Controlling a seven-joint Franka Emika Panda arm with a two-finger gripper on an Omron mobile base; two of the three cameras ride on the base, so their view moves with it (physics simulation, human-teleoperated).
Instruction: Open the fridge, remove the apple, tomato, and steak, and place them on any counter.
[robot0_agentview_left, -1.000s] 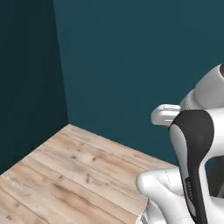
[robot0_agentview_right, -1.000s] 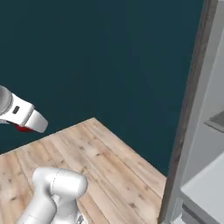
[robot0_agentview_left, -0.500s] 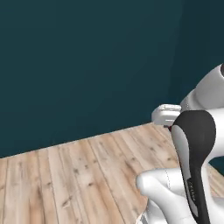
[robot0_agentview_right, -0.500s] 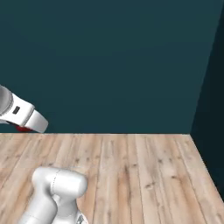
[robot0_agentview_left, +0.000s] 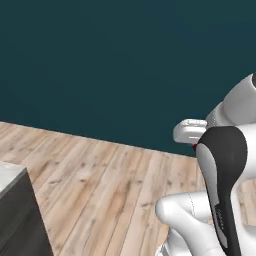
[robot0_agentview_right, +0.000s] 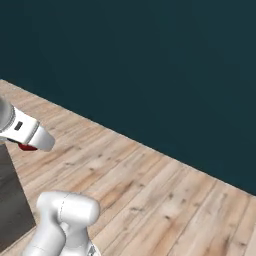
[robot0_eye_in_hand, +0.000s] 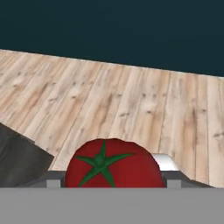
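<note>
Tomato (robot0_eye_in_hand: 113, 164) sits right at the gripper (robot0_eye_in_hand: 113, 180), red with green star calyx up, filling the gap between the jaws; claw partly open around it, looks held. It's in the air above the wood floor (robot0_eye_in_hand: 131, 100). Red sliver under the hand in right base view. Dark teal wall (robot0_agentview_left: 125, 65) behind. Dark grey unit (robot0_agentview_left: 17, 220) lower left.

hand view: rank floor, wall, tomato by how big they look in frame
1. Wooden floor: takes the most of the frame.
2. Dark teal wall: band across the top.
3. Tomato: smallest patch, though it sits right at the camera in the gripper, so it looks bigger than it is.
</note>
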